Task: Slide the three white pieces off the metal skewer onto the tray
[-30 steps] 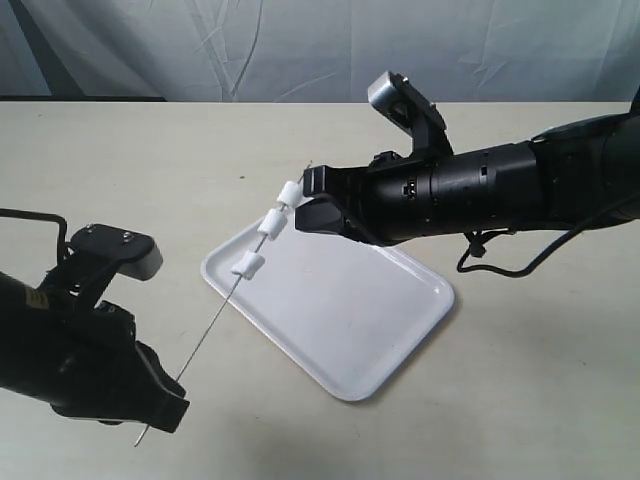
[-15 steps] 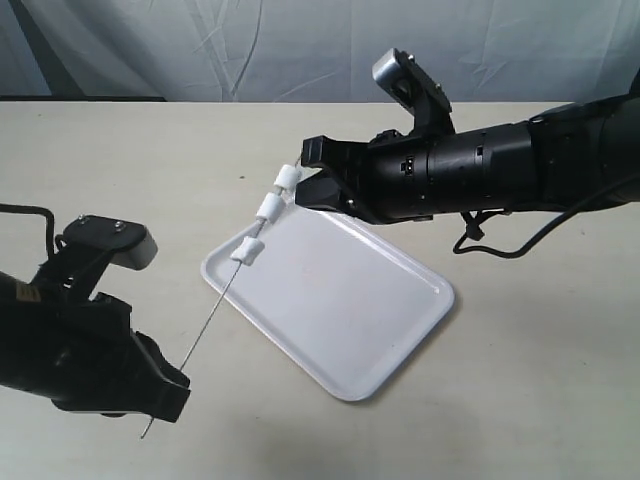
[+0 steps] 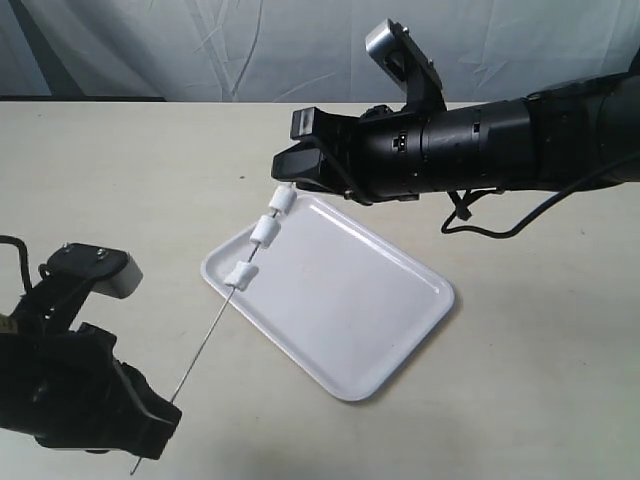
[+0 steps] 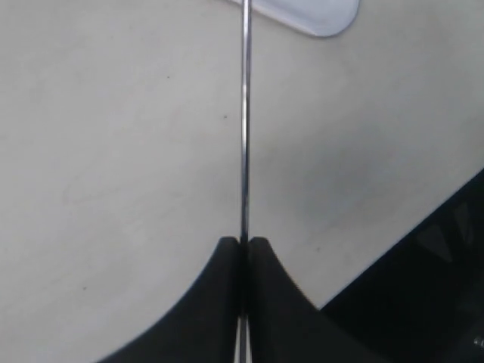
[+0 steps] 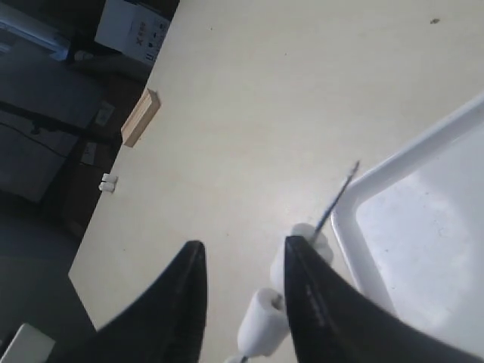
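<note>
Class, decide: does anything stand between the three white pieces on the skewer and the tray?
Nothing visible does. The three white pieces sit on the metal skewer by the edge of the tray; its surface shows bare.

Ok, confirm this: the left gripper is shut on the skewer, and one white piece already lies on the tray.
Wrong on the piece. The exterior view shows all three white pieces on the skewer, none on the tray. The left gripper is shut on the skewer.
</note>
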